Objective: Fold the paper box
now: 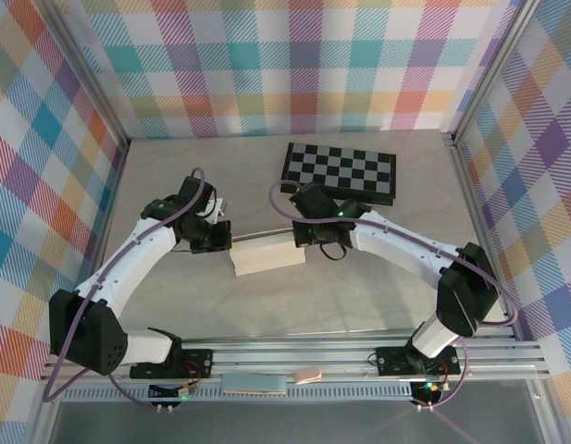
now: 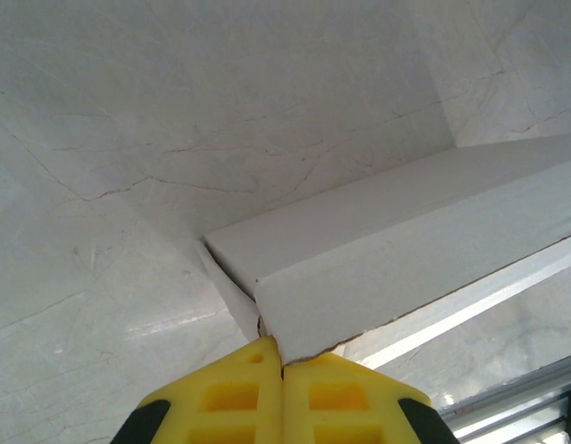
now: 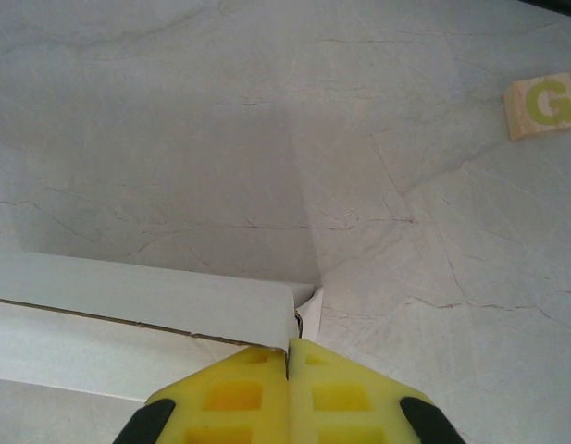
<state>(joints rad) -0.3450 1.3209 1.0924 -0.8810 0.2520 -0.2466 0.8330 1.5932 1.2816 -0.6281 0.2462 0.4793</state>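
I see paper box (image 1: 266,258) mid-table, chessboard (image 1: 340,172) at its 1 o'clock. Left gripper (image 2: 283,363) at box's 9 o'clock end, right gripper (image 3: 288,356) at 3 o'clock end. Both closed, tips against end corners. I judge this braces folded walls. Can't tell if flaps pinched.

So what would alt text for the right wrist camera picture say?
The right gripper, yellow and shut, sits at the corner of the white paper box on a pale marbled table. A small wooden block with a green letter G lies apart, at upper right.
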